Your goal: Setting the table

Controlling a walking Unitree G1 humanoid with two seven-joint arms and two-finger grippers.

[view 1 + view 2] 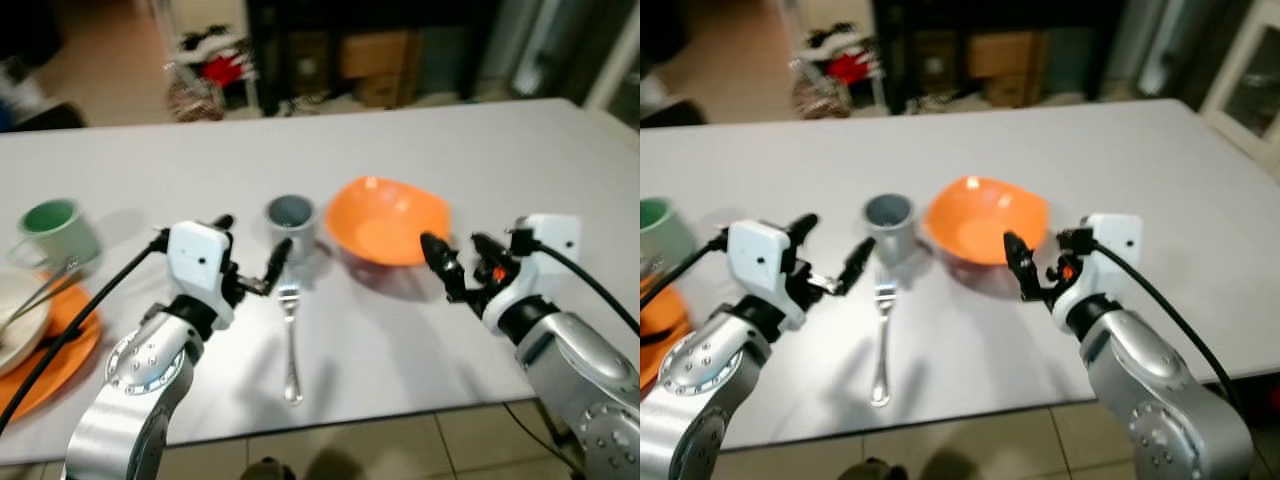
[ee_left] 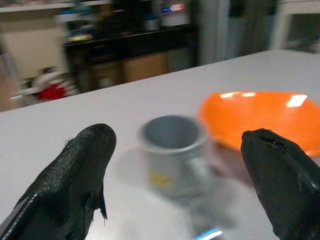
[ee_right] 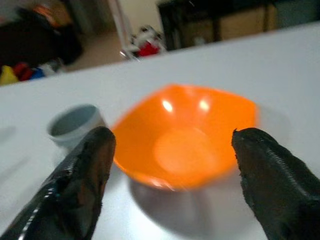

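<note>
On the white surface [image 1: 480,160] in front of me I count two cups, one bowl on its own, one fork lying loose, and one plate with a second bowl on it.

The grey cup [image 1: 291,219] stands upright near the middle, and I cannot make out anything in it. Just beside it, towards my right, sits the orange bowl [image 1: 388,220], with nothing in it. The fork [image 1: 290,340] lies flat on the near side of the grey cup, tines pointing at the cup, handle running towards the near edge.

Far to my left stands the green cup [image 1: 58,232]; I cannot tell its contents. Nearer the edge on that side is the orange plate [image 1: 60,355], carrying a pale bowl [image 1: 18,318] with thin metal utensils [image 1: 40,293] leaning in it; I cannot count them through the blur.

My left gripper [image 1: 251,252] hovers above the surface just left of the fork's tines, fingers spread, gripping nothing. My right gripper [image 1: 462,258] hangs beside the orange bowl's right rim, fingers also spread apart and empty.
</note>
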